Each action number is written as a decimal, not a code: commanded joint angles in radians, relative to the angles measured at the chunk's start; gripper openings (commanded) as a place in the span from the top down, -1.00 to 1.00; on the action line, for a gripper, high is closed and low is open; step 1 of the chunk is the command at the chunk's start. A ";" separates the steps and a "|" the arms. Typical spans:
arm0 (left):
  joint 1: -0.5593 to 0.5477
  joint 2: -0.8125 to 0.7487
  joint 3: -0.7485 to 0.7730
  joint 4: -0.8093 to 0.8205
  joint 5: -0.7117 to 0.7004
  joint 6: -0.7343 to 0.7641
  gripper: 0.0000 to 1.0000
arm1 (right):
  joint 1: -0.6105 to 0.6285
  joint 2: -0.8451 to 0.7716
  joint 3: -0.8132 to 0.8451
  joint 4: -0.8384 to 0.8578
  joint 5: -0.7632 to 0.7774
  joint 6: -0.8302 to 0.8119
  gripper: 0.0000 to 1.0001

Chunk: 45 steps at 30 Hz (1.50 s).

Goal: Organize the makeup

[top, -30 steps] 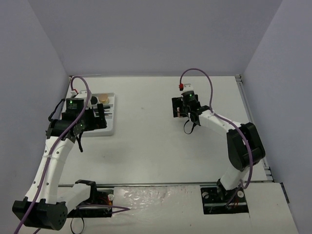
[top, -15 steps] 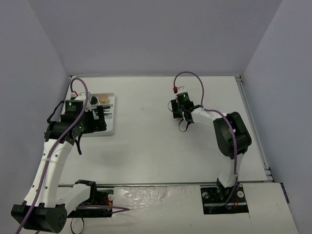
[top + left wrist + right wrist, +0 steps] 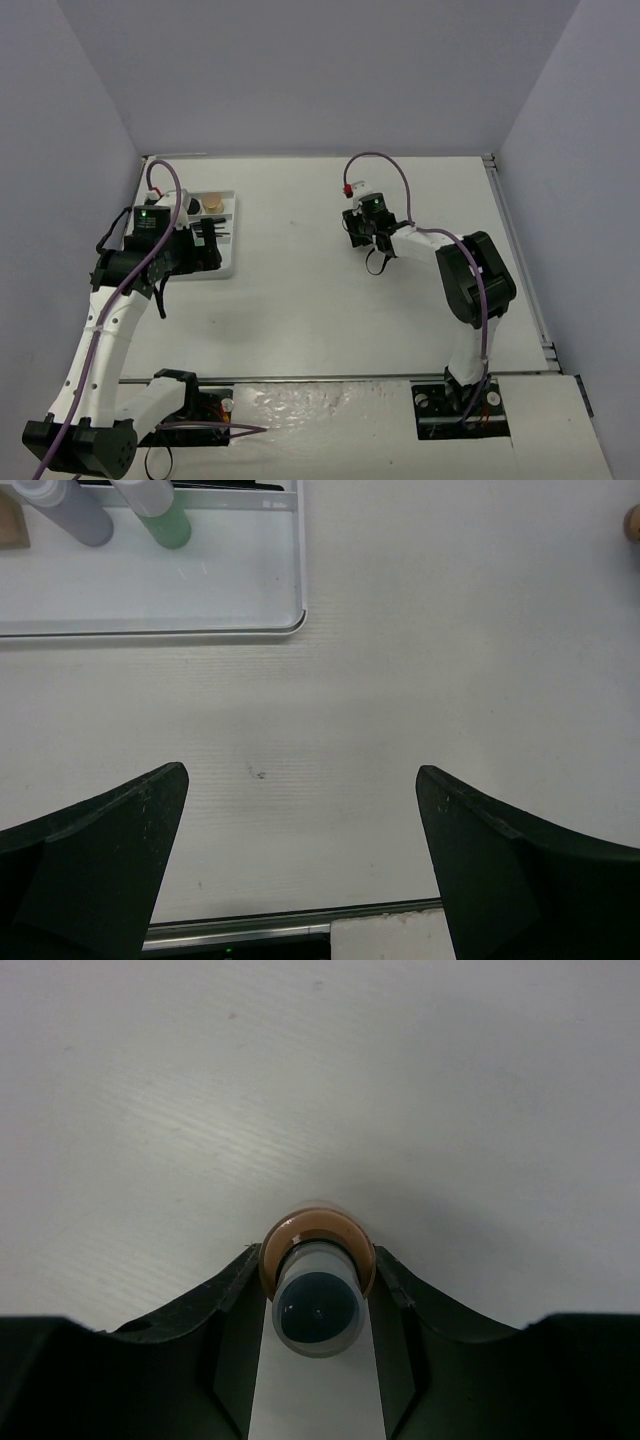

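In the right wrist view my right gripper [image 3: 318,1305] is shut on a small beige bottle [image 3: 340,1235] with a clear cap [image 3: 316,1310], both fingers pressed against its sides over bare table. From above, that gripper [image 3: 358,228] sits mid-table toward the back, and it hides the bottle. My left gripper [image 3: 300,772] is open and empty over bare table, just off the corner of the white tray [image 3: 200,630]. A grey bottle [image 3: 72,510] and a green bottle [image 3: 162,518] lie in the tray. The top view shows a tan compact [image 3: 211,204] and a black pot [image 3: 190,205] at the tray's far end.
The tray [image 3: 226,262] lies at the table's left, partly under my left gripper [image 3: 205,243]. Grey walls close in the left, back and right sides. A metal rail [image 3: 250,930] runs along the bottom of the left wrist view. Purple cables loop over both wrists.
My right gripper has closed on the beige bottle and come down toward the table. The left arm has hardly moved and its gripper stays open.
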 commanded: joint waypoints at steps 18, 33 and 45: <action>-0.101 0.062 0.042 0.088 0.040 -0.013 -0.94 | 0.348 -0.117 -0.143 0.136 -0.227 -0.113 0.68; -0.215 0.149 0.070 0.142 -0.001 -0.050 -0.94 | 0.363 -0.287 -0.199 0.079 -0.195 -0.123 -0.91; -0.420 0.357 0.135 0.214 -0.077 -0.076 -0.94 | 0.337 -0.737 -0.290 -0.105 0.014 -0.029 -1.00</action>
